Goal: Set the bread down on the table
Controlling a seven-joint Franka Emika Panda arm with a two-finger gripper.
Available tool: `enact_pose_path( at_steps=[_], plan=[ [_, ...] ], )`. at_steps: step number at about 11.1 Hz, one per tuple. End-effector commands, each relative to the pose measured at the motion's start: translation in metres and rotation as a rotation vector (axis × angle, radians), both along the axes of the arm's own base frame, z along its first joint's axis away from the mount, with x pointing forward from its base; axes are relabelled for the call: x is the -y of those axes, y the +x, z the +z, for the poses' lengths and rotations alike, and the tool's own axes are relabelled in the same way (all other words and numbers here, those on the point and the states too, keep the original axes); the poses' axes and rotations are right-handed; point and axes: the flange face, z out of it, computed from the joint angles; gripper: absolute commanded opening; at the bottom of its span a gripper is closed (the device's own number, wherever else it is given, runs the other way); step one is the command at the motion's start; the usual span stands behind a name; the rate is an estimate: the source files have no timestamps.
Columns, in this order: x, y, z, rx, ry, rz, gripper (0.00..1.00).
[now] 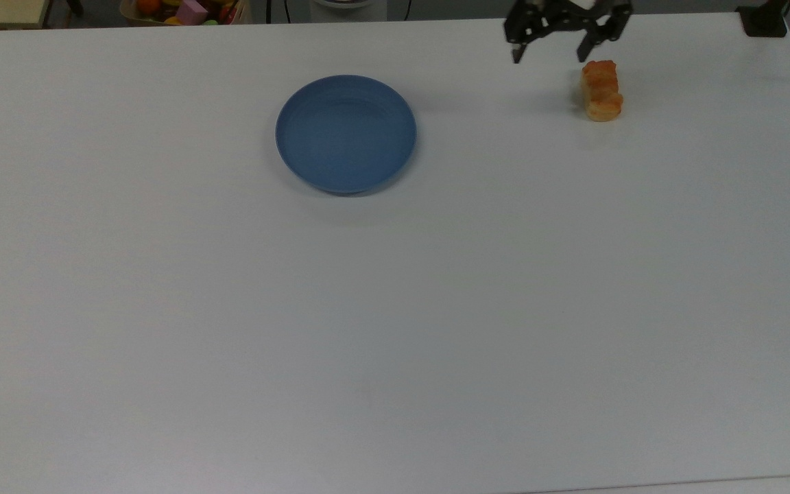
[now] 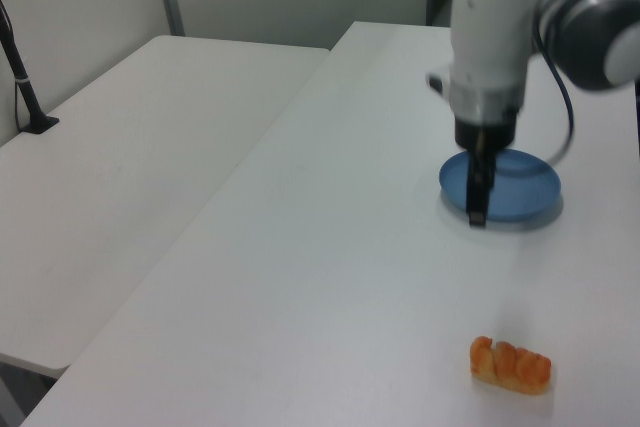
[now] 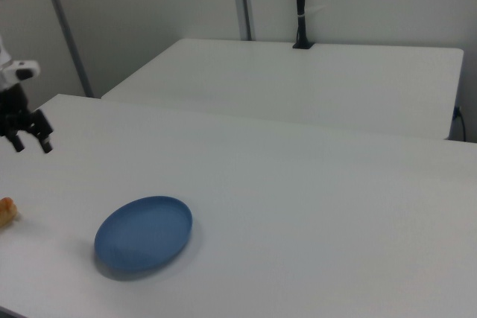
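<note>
The bread (image 1: 601,90) lies on the white table (image 1: 395,309), near the upper right of the top view. It is a small orange loaf with a bumpy top. It rests flat, and nothing touches it. In the left view the bread (image 2: 511,365) sits low and to the right, close to the bottom edge. In the right view just a bit of the bread (image 3: 6,211) peeks in at the left edge, about two thirds of the way down.

The gripper (image 1: 551,51) is at the top edge of the top view, up and to the left of the bread. Its two black fingers are spread wide apart and hold nothing. In the right view the gripper (image 3: 30,144) is at the far left, above the bread, with its fingers apart and nothing between them. In the left view the gripper (image 2: 478,205) hangs from the white arm (image 2: 492,42) in the upper right, well above the table and far from the bread.

A round blue plate (image 1: 345,133) sits on the table, left of the middle in the upper part of the top view, well apart from the bread. A box of colourful toys (image 1: 186,10) shows at the top edge, past the table.
</note>
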Motion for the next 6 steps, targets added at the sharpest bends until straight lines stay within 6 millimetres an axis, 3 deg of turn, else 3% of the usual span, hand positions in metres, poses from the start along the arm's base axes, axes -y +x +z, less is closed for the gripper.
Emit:
enact_pose_path(
  at_steps=[1, 4, 6],
  plan=[
    [0.100, 0.038, 0.064, 0.013, -0.010, 0.015, 1.00],
    [0.230, 0.057, 0.110, 0.016, 0.103, -0.019, 1.00],
    [0.287, 0.055, 0.124, 0.012, 0.110, -0.069, 1.00]
  ],
)
